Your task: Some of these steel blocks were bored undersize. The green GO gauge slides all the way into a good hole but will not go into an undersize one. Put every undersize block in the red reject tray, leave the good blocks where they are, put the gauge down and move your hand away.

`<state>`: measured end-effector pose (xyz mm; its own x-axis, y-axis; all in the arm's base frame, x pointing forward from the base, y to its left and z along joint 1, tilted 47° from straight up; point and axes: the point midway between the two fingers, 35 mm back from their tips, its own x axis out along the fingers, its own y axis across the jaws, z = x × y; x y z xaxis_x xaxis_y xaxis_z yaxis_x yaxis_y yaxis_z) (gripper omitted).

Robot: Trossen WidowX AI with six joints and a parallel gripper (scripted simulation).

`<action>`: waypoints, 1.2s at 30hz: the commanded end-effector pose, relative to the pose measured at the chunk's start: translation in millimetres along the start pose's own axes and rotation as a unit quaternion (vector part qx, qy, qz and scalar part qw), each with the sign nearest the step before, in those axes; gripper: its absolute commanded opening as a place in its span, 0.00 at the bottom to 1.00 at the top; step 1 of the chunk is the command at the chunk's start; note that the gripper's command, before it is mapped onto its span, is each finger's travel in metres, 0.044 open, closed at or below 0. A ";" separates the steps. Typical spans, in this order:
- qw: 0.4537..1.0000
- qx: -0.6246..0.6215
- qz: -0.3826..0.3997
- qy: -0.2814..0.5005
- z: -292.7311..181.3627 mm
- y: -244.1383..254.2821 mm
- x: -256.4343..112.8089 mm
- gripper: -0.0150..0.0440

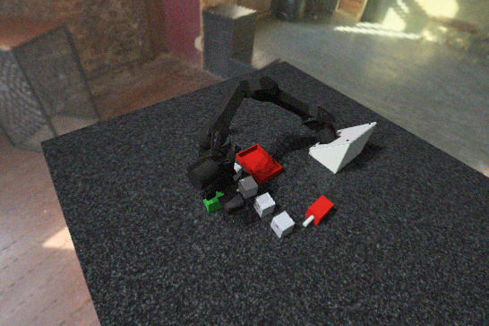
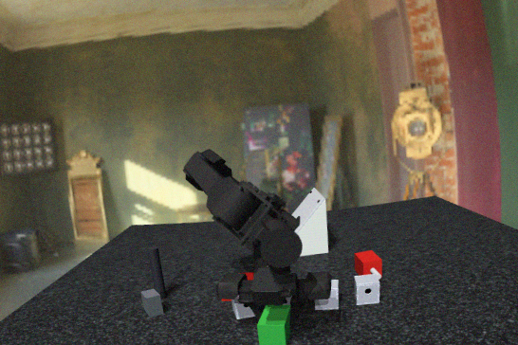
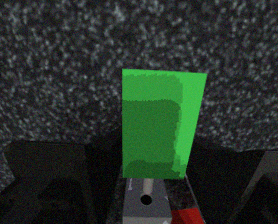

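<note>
Claw point(image 1: 219, 198) point(image 2: 272, 292) point(image 3: 150, 129): clamped on the green GO gauge point(image 1: 211, 203) point(image 2: 273, 328) point(image 3: 155, 125), its body between my fingers. From the wrist I see the gauge's pale pin point(image 3: 148, 186) sticking out toward a steel block point(image 1: 247, 187) point(image 3: 146, 200) with a dark round hole in its face. The pin's end shows just beside the hole, outside it; whether it touches the face I can't tell.

That block belongs to a row (a slightly crooked one, I'd say). Next along is a second block point(image 1: 264, 204), then an end block point(image 1: 282, 224) point(image 2: 367, 290) whose hole shows plainly from the exterior side. At the other end, a partly hidden block point(image 1: 237, 168) point(image 2: 244, 309) sits near the red reject tray point(image 1: 257, 162) point(image 2: 249, 276) point(image 3: 186, 216). All four stand outside the tray.

Near the end block lies a red gauge point(image 1: 320, 209) point(image 2: 368, 263) with a white pin. Off to the other side, in the exterior view, a small grey block point(image 2: 152, 302) sits by an upright dark rod point(image 2: 158, 273). My arm rises from the white wedge-shaped stand point(image 1: 345, 146) point(image 2: 314, 233), bent over the tray's side of the table.
</note>
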<state>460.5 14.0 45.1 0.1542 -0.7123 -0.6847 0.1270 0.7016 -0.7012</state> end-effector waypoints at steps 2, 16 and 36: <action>1.000 -0.002 0.000 -0.007 4.2 1.3 -5.0 0.25; 1.000 -0.002 0.000 -0.007 7.6 1.2 -5.1 0.25; 1.000 -0.005 -0.007 0.011 2.3 -4.2 -34.3 0.25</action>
<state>456.6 33.8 70.9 0.1253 -0.7239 -0.6784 0.1186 0.6899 -0.7142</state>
